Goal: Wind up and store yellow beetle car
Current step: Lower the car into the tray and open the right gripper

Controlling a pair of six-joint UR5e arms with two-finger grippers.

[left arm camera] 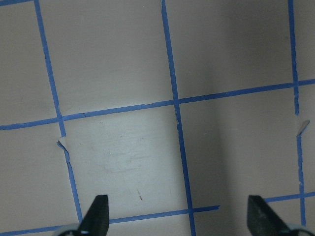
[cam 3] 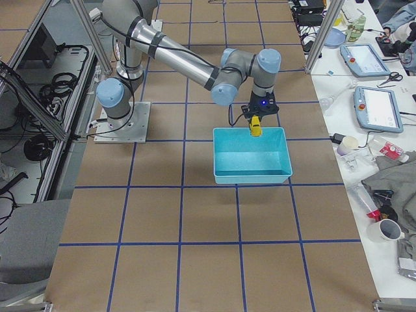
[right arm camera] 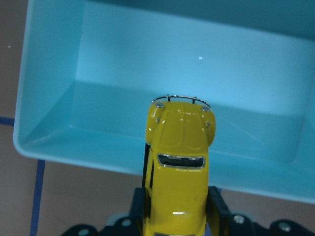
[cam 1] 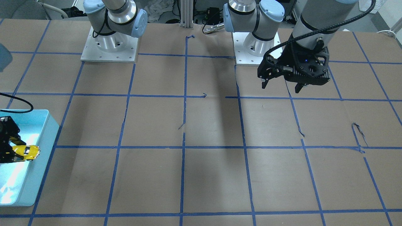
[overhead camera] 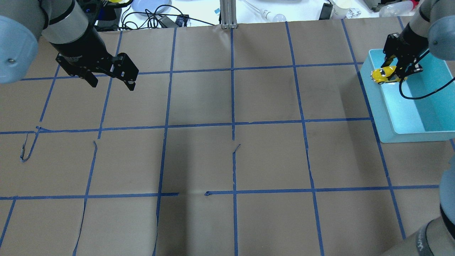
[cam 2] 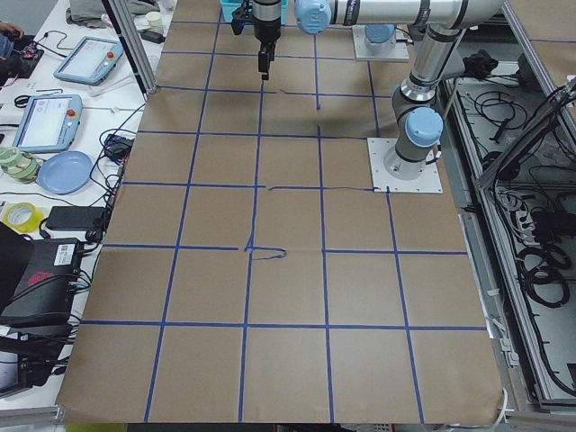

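Apparently the storing step is in hand: whether the spring has been wound cannot be read from these views, but the toy is already at its container.

Brown paper with a blue tape grid covers the counter (overhead camera: 227,160). Toward the robot's right end of it sits a teal bin (overhead camera: 419,137), rectangular and open-topped. Its floor shows nothing in it; only glare lies on the bottom.

On the robot's left side, well apart from the bin, the left gripper (overhead camera: 113,85) hangs above bare paper with its jaws spread wide and nothing between them.

At one end of the bin, the right gripper (overhead camera: 395,73) is clamped on the car (right arm camera: 179,162), pinching its sides. The car is held in the air, not resting on anything. From the wrist view its front points down while its rear sits up between the jaws, close by the rim.

Next, I judge, the car needs carrying a little farther inward so all of it clears the wall, then lowering close to the floor before the jaws part. Released from here, it might clip the rim or roll once it lands.
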